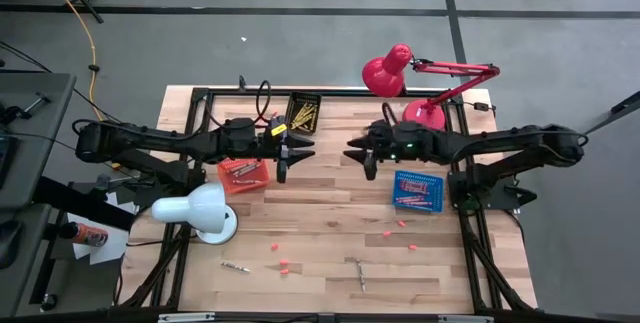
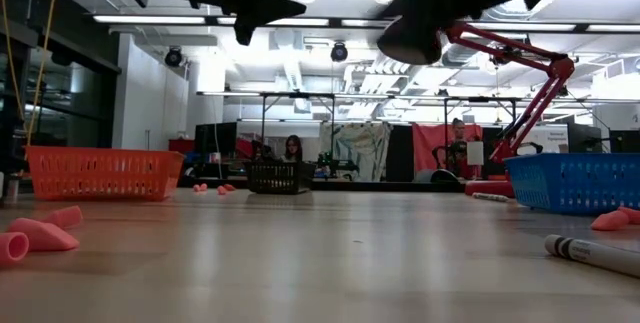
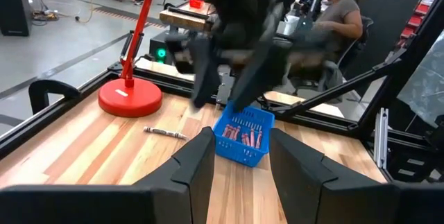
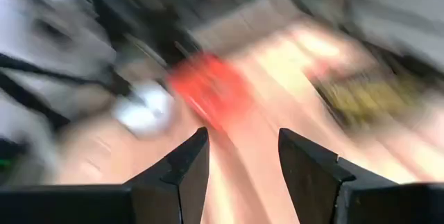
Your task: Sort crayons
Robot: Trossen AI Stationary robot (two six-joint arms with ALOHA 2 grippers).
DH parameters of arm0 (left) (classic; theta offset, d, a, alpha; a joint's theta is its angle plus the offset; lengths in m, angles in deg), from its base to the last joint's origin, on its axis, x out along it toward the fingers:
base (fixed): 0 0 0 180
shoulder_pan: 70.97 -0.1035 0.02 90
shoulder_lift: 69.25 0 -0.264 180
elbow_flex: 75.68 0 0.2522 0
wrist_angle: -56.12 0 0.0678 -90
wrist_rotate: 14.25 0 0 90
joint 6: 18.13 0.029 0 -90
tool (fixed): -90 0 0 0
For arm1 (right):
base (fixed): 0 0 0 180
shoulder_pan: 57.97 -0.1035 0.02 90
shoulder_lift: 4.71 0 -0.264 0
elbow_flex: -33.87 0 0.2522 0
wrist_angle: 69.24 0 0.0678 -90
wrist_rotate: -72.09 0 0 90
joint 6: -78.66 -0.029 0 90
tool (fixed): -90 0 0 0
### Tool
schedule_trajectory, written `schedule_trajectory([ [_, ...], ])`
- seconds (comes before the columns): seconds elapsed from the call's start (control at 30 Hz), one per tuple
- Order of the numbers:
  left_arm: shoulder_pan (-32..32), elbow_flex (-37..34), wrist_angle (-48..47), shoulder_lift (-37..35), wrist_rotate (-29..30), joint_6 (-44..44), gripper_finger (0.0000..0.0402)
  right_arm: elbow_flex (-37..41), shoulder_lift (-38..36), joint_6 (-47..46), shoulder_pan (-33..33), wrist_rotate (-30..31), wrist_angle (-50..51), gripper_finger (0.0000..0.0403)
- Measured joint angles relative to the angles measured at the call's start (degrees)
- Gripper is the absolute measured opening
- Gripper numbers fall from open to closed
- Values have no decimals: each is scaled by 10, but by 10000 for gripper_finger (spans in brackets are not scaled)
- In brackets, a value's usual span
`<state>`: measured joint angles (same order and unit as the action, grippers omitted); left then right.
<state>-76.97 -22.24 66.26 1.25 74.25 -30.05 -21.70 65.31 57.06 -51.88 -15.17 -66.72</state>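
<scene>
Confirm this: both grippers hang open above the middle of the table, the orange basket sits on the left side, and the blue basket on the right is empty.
One thing is wrong: the blue basket is not empty. The left wrist view shows crayons lying in it. The rest holds: in the high view the left gripper and right gripper hang open over the middle, and the orange basket sits on the left.
</scene>
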Motion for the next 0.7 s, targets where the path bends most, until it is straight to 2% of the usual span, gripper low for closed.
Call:
schedule_trajectory([
  [0.1, 0, 0, 0, 0, 0, -8, 124, -39, 10, -35, 2, 96, 225, 165],
  [0.2, 0, 0, -1, 0, 1, -14, 124, -54, 26, -160, 21, 188, 425, 165],
  [0.27, 0, 0, -1, 0, 1, -14, 124, -51, 32, -258, 47, 199, 512, 165],
  [0.33, 0, 0, -1, 0, 2, -15, 124, -38, 39, -327, 77, 179, 570, 165],
  [0.43, 0, 0, -1, 0, 3, -14, 124, -5, 46, -349, 117, 142, 577, 165],
  [0.7, 0, 0, -1, 0, 4, -15, 124, 66, 48, -353, 174, 95, 433, 165],
])
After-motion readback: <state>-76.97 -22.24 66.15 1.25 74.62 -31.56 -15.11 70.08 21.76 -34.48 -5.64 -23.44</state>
